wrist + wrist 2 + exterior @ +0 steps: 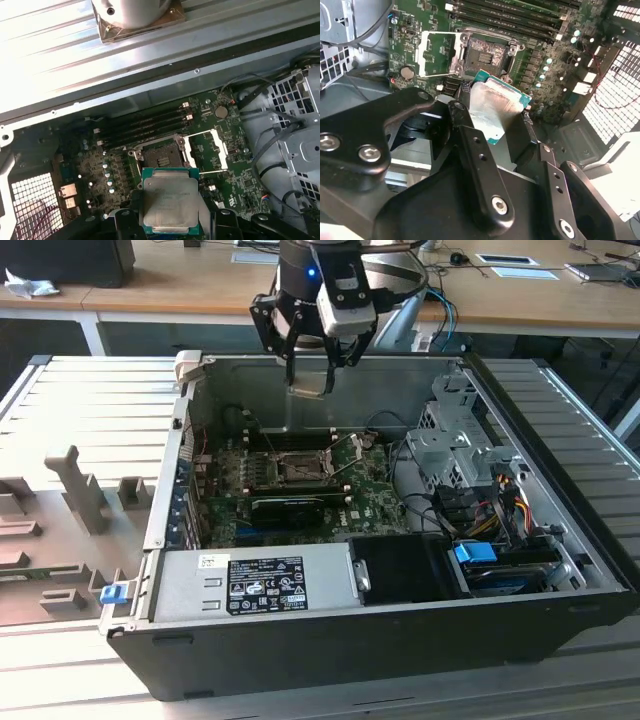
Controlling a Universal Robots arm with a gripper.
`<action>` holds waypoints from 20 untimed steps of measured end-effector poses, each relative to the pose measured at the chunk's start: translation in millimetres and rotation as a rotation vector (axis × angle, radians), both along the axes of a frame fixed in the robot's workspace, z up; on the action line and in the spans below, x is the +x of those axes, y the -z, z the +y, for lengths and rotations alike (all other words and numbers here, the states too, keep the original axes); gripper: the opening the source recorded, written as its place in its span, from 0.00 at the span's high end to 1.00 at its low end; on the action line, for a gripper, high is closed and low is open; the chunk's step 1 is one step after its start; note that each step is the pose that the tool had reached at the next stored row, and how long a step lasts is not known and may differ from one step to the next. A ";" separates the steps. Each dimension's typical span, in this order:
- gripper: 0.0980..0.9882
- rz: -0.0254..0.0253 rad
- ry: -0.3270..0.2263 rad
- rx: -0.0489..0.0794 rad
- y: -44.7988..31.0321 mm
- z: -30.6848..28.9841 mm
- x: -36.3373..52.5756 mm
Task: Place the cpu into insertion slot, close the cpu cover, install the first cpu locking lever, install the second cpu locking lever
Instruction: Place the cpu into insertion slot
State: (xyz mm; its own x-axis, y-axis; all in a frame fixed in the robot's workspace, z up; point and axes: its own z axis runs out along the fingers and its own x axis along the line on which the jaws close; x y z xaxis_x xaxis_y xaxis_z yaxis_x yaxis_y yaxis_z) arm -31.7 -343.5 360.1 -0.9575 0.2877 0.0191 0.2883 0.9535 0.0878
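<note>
Case [330, 640] laid on its side with the panel off, presumably to give the arm a straight way down to the board [372, 496]. Along the near wall, a power supply [255, 582]. Toward the exterior view's right, a drive cage [455, 445] with a tangle of cables [480, 505]. Across the board, a long black card [290, 506]. High over the board, gripper [312, 375] poised well clear of everything inside, the height probably kept to pass above card and cables. Beyond the card and just beside the memory slots [145, 125], slot [161, 158] bare and dark, with no chip seated. Cover [206, 150] swung off to one side of the slot and lying open, leaving the socket free to take the chip; no closing done, and levers still released. Cpu [170, 202] pinched by two opposite edges between the fingers [472, 145], silver face toward both wrist cameras. Edge grip likely chosen to keep the pads off the contacts and leave the underside free for seating. Fingers narrowed to the chip's width and clamped on it. Not yet in the slot: well apart from it, up in the air and about above it.
</note>
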 end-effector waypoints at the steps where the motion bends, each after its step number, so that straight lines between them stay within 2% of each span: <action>1: 0.52 0.0000 0.007 0.000 0.7 0.0 0.0; 5: 0.52 0.0000 0.071 0.000 4.4 0.0 0.0; 16: 0.52 0.0000 0.158 0.000 9.8 0.0 0.2; 19: 0.52 0.0000 0.262 0.000 13.7 0.0 0.2; 20: 0.52 0.0001 0.303 0.000 17.2 0.0 0.2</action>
